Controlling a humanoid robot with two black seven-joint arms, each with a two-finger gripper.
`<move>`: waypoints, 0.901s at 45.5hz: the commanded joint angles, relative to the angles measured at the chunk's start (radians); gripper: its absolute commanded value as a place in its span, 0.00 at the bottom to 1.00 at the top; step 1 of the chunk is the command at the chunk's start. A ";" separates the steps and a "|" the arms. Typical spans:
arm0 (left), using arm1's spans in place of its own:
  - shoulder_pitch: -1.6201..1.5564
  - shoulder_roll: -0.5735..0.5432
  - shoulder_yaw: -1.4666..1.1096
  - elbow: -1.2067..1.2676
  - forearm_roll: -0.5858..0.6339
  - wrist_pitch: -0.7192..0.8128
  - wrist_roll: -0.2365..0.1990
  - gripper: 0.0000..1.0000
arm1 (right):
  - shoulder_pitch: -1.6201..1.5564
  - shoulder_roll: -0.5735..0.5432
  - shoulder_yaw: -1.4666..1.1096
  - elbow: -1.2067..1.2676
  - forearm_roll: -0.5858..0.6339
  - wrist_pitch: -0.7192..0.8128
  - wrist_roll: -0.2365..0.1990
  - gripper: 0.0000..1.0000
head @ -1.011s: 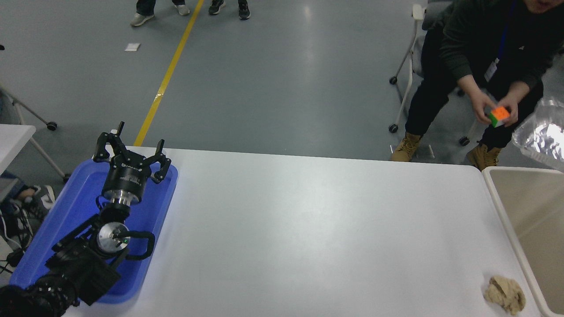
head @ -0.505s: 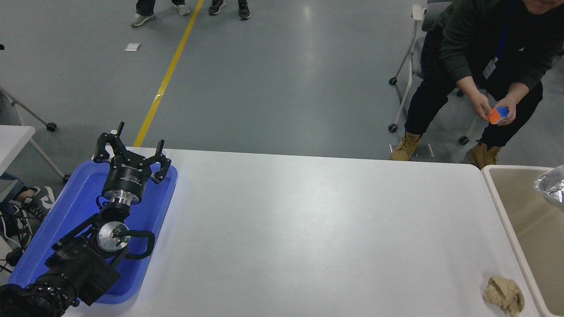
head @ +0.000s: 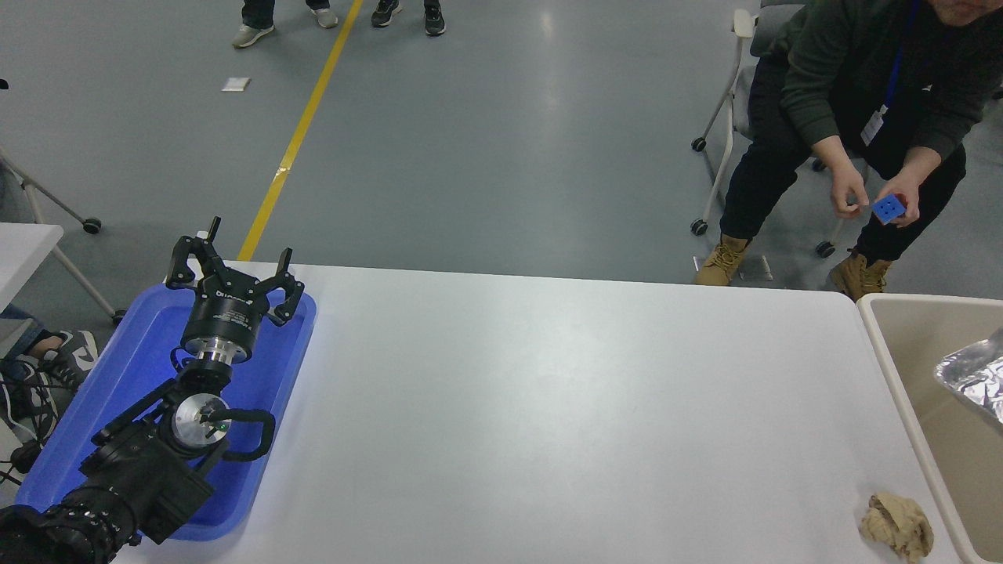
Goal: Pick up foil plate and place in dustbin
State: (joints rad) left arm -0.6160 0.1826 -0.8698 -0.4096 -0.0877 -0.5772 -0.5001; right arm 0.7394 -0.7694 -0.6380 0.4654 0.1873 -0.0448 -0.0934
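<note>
Foil plate (head: 975, 377): shiny silver tray, wrinkled skin. Only its left end shows, at the far right edge of the scene, inside the outline of the dustbin (head: 889, 356) and over its tan interior. Whether it hangs above the floor of the bin or rests against a wall cannot be told; the rest of it runs out of the picture.

Handling, as a judgement: very light, thin, easily dented or folded under a hard pinch. The creased skin is smooth metal and likely to slip between hard fingers. The rolled rim is the stiffest part, so a hold across the rim and side wall at one short end would serve best, with modest closing force. The flat middle offers nothing to take hold of.

Dustbin: large beige bin with a thick pale rim, standing just beside the table's right end.

Right gripper: out of the picture. Its opening and what it holds cannot be told.

Left gripper (head: 233, 276): parked at the near left over the blue tray (head: 117, 376), fingers spread wide, holding nothing.

Tan wad (head: 896, 523): small lumpy clump on the white table (head: 548, 407), near right corner, just beside the bin's rim.

Person (head: 854, 86): seated beyond the far right corner, both hands at a blue cube (head: 888, 208), well apart from the bin.
</note>
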 commanded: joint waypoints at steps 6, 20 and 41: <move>-0.001 0.000 0.000 0.000 0.000 -0.001 0.000 1.00 | -0.035 0.010 0.032 -0.013 -0.011 -0.023 0.001 0.42; 0.001 0.000 0.000 0.000 0.000 -0.001 0.000 1.00 | -0.023 0.001 0.031 -0.011 -0.019 -0.021 0.001 0.99; -0.001 0.000 0.000 0.000 0.000 -0.001 0.000 1.00 | 0.460 -0.071 0.015 0.070 -0.285 0.006 0.001 1.00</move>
State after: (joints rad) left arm -0.6162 0.1825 -0.8698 -0.4096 -0.0875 -0.5777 -0.5001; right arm 0.9405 -0.8229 -0.6168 0.4837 0.0271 -0.0501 -0.0918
